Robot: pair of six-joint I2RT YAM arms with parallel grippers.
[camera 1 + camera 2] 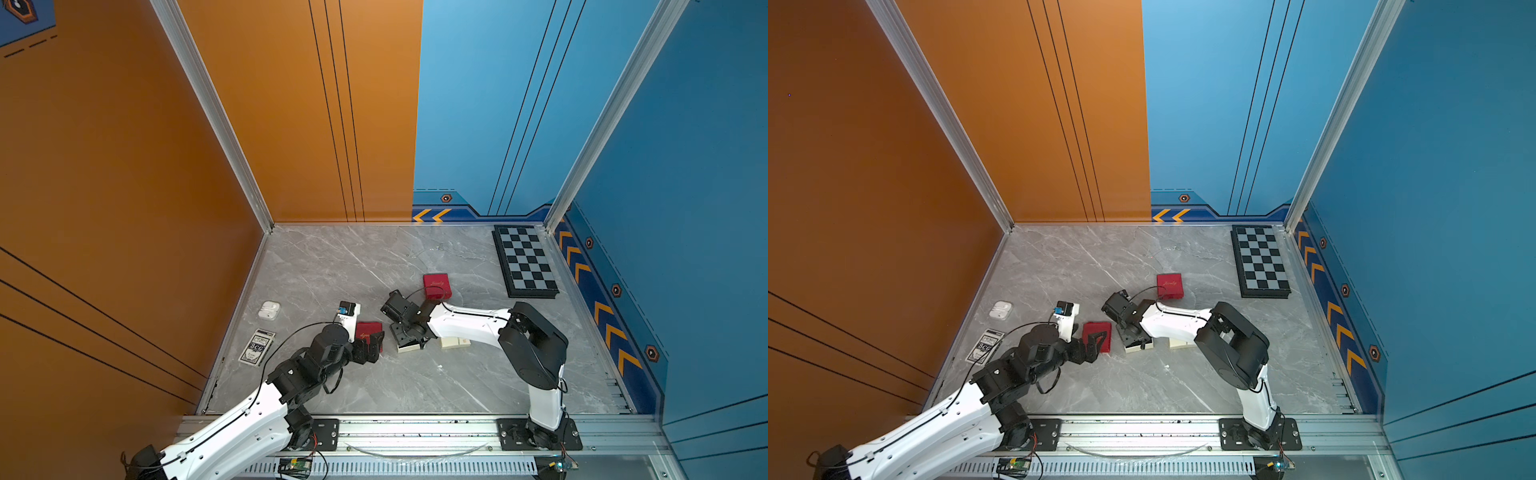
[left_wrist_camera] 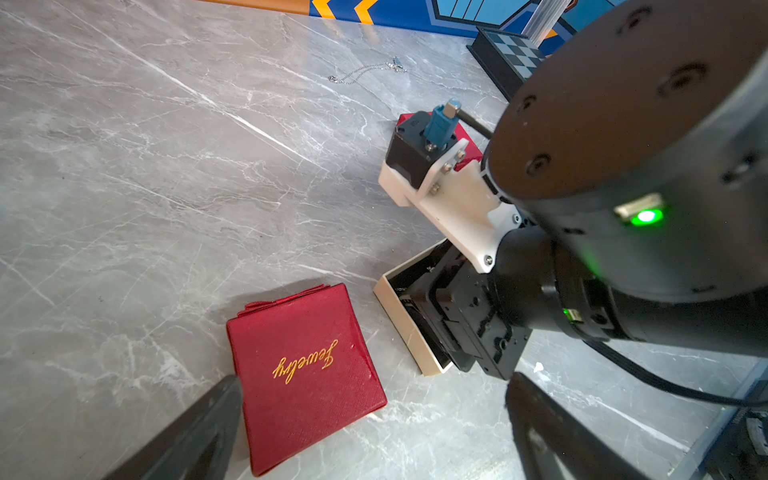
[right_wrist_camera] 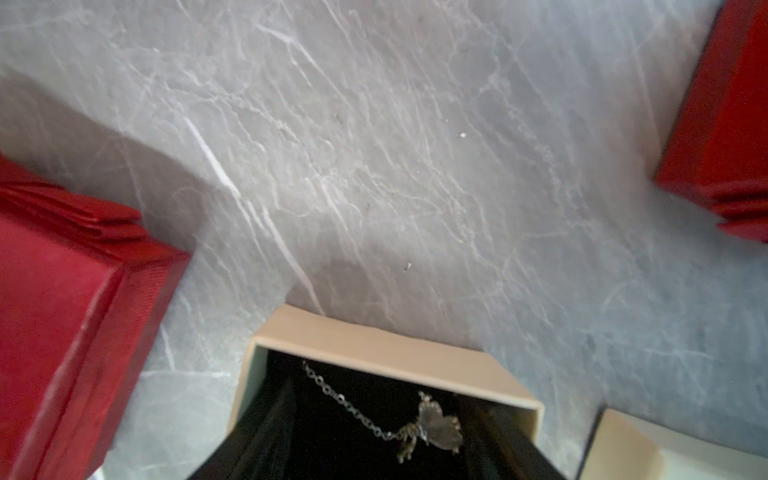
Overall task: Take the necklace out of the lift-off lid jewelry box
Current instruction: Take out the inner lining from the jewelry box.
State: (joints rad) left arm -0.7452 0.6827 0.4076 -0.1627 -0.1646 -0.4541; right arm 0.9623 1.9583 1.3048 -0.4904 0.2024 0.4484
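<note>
Since our right claw [image 3: 374,419] stands apart astride the necklace [image 3: 438,424], we should close gently on its chain. Our left claw [image 2: 374,432] gapes wide, empty.

Two red jewelry boxes [image 1: 437,286] [image 2: 305,374], one cream box [image 3: 374,336], one lid [image 1: 455,343], two necklaces [image 3: 440,424] [image 2: 365,72], one chessboard [image 1: 525,262], one earbud case [image 1: 269,309], one card deck [image 1: 257,347]

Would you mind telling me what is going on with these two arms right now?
The right gripper reaches into the open cream jewelry box, jaws apart over the necklace. The necklace lies on the black lining, not yet lifted. The cream lid sits beside the box. The left gripper hangs wide open by a closed red box, holding nothing.
</note>
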